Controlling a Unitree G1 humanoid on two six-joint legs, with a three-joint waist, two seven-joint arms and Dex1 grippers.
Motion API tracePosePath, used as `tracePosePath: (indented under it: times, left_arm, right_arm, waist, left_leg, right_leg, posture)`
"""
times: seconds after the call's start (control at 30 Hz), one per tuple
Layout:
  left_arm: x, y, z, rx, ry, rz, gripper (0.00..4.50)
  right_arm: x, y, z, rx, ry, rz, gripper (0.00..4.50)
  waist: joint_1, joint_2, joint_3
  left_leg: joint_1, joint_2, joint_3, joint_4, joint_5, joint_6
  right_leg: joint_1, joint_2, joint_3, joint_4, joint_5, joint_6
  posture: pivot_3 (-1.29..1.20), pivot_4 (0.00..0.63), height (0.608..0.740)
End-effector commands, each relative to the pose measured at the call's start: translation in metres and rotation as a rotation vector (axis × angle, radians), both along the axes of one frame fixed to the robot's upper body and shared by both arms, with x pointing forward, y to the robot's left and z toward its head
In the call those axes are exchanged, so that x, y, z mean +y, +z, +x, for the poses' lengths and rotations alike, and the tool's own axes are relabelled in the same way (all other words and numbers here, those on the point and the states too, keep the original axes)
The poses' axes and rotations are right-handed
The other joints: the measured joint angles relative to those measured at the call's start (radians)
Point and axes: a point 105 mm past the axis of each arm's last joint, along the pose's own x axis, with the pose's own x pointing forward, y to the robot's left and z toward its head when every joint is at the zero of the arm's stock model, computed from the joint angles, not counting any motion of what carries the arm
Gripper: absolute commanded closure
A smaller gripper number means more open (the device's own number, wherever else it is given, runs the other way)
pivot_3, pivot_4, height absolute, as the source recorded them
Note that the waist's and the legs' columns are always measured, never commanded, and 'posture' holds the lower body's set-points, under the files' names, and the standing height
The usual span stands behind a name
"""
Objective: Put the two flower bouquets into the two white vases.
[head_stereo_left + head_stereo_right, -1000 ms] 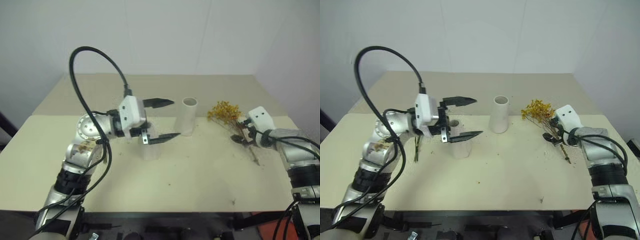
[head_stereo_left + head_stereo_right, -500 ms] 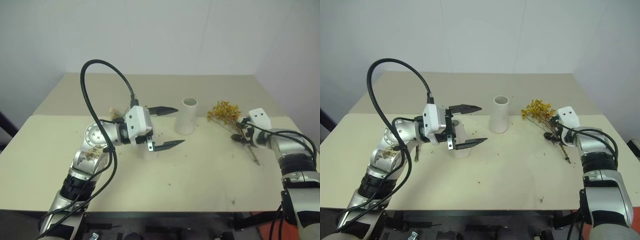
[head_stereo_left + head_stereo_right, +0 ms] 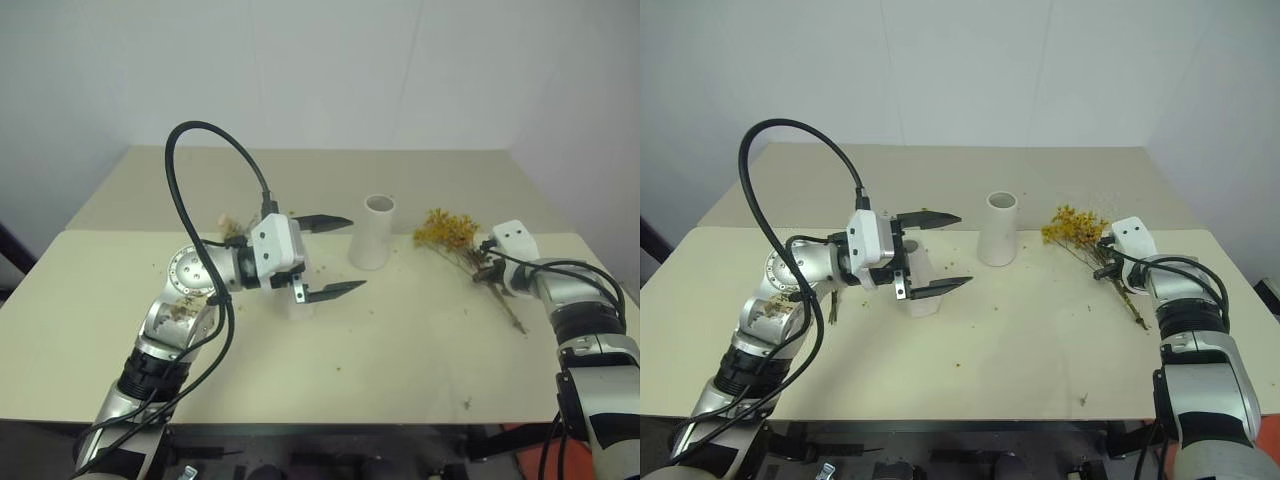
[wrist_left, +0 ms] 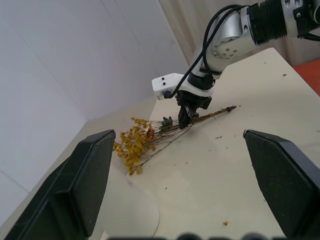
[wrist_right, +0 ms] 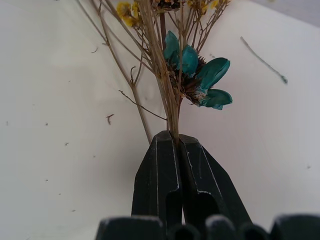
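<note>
The yellow-flowered bouquet (image 3: 447, 228) lies on the table (image 3: 400, 340) at the right, with its thin brown stems (image 5: 167, 90) running toward the front. My right gripper (image 3: 487, 270) is shut on those stems, as the right wrist view shows (image 5: 173, 136). The taller white vase (image 3: 375, 232) stands upright at the table's middle. The shorter cone vase (image 3: 920, 290) stands left of it, partly hidden by my left gripper (image 3: 965, 248). That gripper hangs open over the cone vase and holds nothing. The grey-green sprig bouquet (image 3: 832, 305) lies on the table behind my left arm.
Small flower crumbs are scattered over the beige table. A thick black cable (image 3: 190, 160) loops above my left arm. A white wall rises behind the table's far edge.
My right gripper has shut on the yellow bouquet's stems, and the flower heads have shifted slightly. The left gripper stays open near the cone vase.
</note>
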Motion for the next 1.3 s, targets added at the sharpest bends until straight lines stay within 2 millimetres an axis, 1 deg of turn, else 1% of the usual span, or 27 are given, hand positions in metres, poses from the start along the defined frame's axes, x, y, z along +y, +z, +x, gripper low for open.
tracePosePath:
  times: [0.03, 0.1, 0.13, 0.17, 0.2, 0.23, 0.3, 0.33, 0.37, 0.43, 0.5, 0.53, 0.6, 0.7, 0.83, 1.07, 1.17, 1.3]
  left_arm:
    - [0.017, 0.011, 0.006, -0.046, 0.062, -0.011, 0.0]
    - [0.029, 0.015, 0.012, -0.054, 0.116, -0.012, 0.0]
    - [0.036, 0.016, 0.014, -0.06, 0.14, -0.003, 0.0]
    - [0.044, 0.017, 0.016, -0.064, 0.163, 0.007, 0.0]
    - [0.049, 0.017, 0.017, -0.065, 0.176, 0.015, 0.0]
    - [0.055, 0.017, 0.017, -0.066, 0.187, 0.024, 0.0]
    - [0.062, 0.017, 0.017, -0.064, 0.205, 0.031, 0.0]
    - [0.065, 0.017, 0.017, -0.063, 0.214, 0.033, 0.0]
    - [0.066, 0.017, 0.018, -0.063, 0.219, 0.033, 0.0]
    - [0.068, 0.017, 0.018, -0.064, 0.23, 0.034, 0.0]
    - [0.069, 0.017, 0.017, -0.064, 0.234, 0.033, 0.0]
    - [0.069, 0.017, 0.017, -0.064, 0.233, 0.033, 0.0]
    - [0.068, 0.017, 0.015, -0.06, 0.226, 0.032, 0.0]
    - [0.065, 0.018, 0.011, -0.06, 0.207, 0.021, 0.0]
    - [0.064, 0.019, 0.01, -0.06, 0.206, 0.013, 0.0]
    - [0.062, 0.016, 0.007, -0.054, 0.203, 0.029, 0.0]
    - [0.063, 0.017, 0.007, -0.059, 0.208, 0.039, 0.0]
    - [0.064, 0.02, 0.006, -0.066, 0.212, 0.038, 0.0]
  right_arm:
    - [-0.005, 0.032, 0.007, -0.129, -0.01, -0.115, 4.48]
    - [-0.006, 0.05, 0.01, -0.213, -0.033, -0.133, 4.48]
    - [-0.005, 0.066, 0.012, -0.301, -0.049, -0.144, 4.48]
    - [-0.003, 0.086, 0.013, -0.409, -0.065, -0.134, 4.48]
    - [-0.001, 0.099, 0.013, -0.48, -0.077, -0.124, 4.48]
    - [0.004, 0.122, 0.011, -0.608, -0.092, -0.07, 4.48]
    - [0.012, 0.155, 0.006, -0.792, -0.112, 0.092, 4.48]
    - [0.013, 0.166, 0.003, -0.86, -0.123, 0.155, 4.48]
    - [0.014, 0.172, 0.001, -0.903, -0.129, 0.189, 4.48]
    - [0.025, 0.188, -0.004, -1.036, -0.094, 0.237, 4.48]
    - [0.041, 0.201, -0.009, -1.143, -0.04, 0.326, 4.48]
    - [0.046, 0.204, -0.011, -1.173, -0.025, 0.359, 4.48]
    - [0.062, 0.212, -0.014, -1.231, 0.034, 0.443, 4.48]
    - [0.087, 0.219, -0.017, -1.287, 0.124, 0.61, 4.48]
    - [0.108, 0.224, -0.017, -1.325, 0.2, 0.746, 4.48]
    - [0.144, 0.224, -0.008, -1.304, 0.314, 0.853, 4.48]
    - [0.159, 0.216, -0.001, -1.277, 0.34, 0.854, 4.48]
    - [0.169, 0.206, 0.008, -1.24, 0.356, 0.836, 4.48]
  waist:
    - [0.0, 0.0, 0.0]
    - [-0.002, 0.0, 0.0]
    - [-0.002, 0.0, 0.0]
    - [-0.003, 0.001, 0.0]
    - [-0.003, 0.001, 0.001]
    - [-0.003, 0.001, 0.001]
    - [-0.004, 0.001, 0.001]
    - [-0.003, 0.001, 0.001]
    - [-0.002, 0.001, 0.001]
    - [0.001, 0.001, 0.001]
    - [0.003, 0.001, 0.001]
    - [0.002, 0.001, 0.001]
    - [0.0, 0.002, 0.001]
    - [-0.001, 0.002, 0.001]
    - [-0.003, 0.002, 0.001]
    - [-0.003, 0.003, 0.001]
    - [-0.005, 0.003, 0.001]
    - [-0.009, 0.003, 0.002]
  left_leg:
    - [0.0, 0.0, 0.0, 0.0, 0.0, 0.0]
    - [0.0, 0.0, 0.0, 0.0, 0.0, 0.0]
    - [0.0, 0.0, 0.0, 0.0, 0.0, 0.0]
    - [0.0, 0.0, 0.0, 0.0, 0.0, 0.0]
    - [0.0, 0.0, 0.0, 0.0, 0.0, 0.0]
    - [-0.001, 0.0, 0.0, -0.001, 0.0, 0.0]
    - [-0.001, 0.0, 0.0, -0.001, 0.0, 0.0]
    - [-0.001, 0.0, 0.0, -0.002, 0.0, 0.0]
    - [-0.001, 0.0, 0.0, -0.002, 0.0, 0.0]
    - [-0.001, 0.0, 0.0, -0.002, 0.0, 0.0]
    - [-0.001, 0.0, -0.001, -0.002, 0.0, 0.0]
    - [-0.001, 0.0, -0.001, -0.002, 0.0, 0.0]
    - [-0.001, 0.0, -0.001, -0.002, 0.0, 0.0]
    - [-0.001, 0.001, -0.001, -0.002, 0.0, 0.0]
    - [0.0, 0.001, -0.001, -0.002, 0.0, 0.0]
    - [0.0, 0.001, -0.001, -0.004, 0.0, 0.0]
    - [0.001, 0.001, -0.001, -0.005, 0.0, 0.0]
    - [0.0, 0.001, -0.001, -0.006, 0.0, 0.0]
  right_leg:
    - [0.0, 0.0, 0.0, 0.0, 0.0, 0.0]
    - [0.0, 0.0, 0.0, 0.0, 0.0, 0.0]
    - [-0.001, 0.0, 0.0, 0.0, 0.0, 0.0]
    - [-0.001, 0.0, 0.0, 0.0, 0.0, 0.0]
    - [-0.001, 0.0, 0.0, 0.0, 0.0, 0.0]
    - [-0.002, 0.0, 0.0, 0.0, 0.0, 0.0]
    - [-0.002, 0.0, 0.0, 0.0, 0.0, 0.0]
    - [-0.002, 0.0, 0.0, 0.0, 0.0, 0.0]
    - [-0.001, 0.0, 0.0, 0.0, 0.0, 0.0]
    - [-0.001, 0.0, 0.0, 0.0, 0.0, 0.0]
    - [-0.001, 0.0, -0.001, 0.0, 0.0, 0.0]
    - [-0.001, 0.0, -0.001, 0.0, 0.0, 0.0]
    - [-0.001, 0.0, 0.0, 0.0, 0.0, 0.0]
    - [-0.002, 0.0, -0.001, 0.001, 0.0, 0.0]
    - [-0.002, 0.0, -0.001, 0.001, 0.0, 0.0]
    - [-0.002, 0.0, -0.001, 0.001, 0.0, 0.0]
    - [-0.002, 0.0, -0.001, 0.001, 0.0, 0.0]
    - [-0.002, 0.0, -0.001, 0.002, 0.0, -0.001]
  posture:
    - [0.0, 0.15, 0.74]
    - [0.0, 0.15, 0.74]
    - [0.0, 0.15, 0.74]
    - [0.0, 0.15, 0.74]
    - [0.0, 0.15, 0.74]
    - [0.0, 0.15, 0.74]
    - [0.0, 0.15, 0.74]
    - [0.0, 0.15, 0.74]
    - [0.0, 0.15, 0.74]
    - [0.0, 0.15, 0.74]
    - [0.0, 0.15, 0.74]
    - [0.0, 0.15, 0.74]
    - [0.0, 0.15, 0.74]
    - [0.0, 0.15, 0.74]
    - [0.0, 0.15, 0.74]
    - [0.0, 0.15, 0.74]
    - [0.0, 0.15, 0.74]
    - [0.0, 0.15, 0.74]
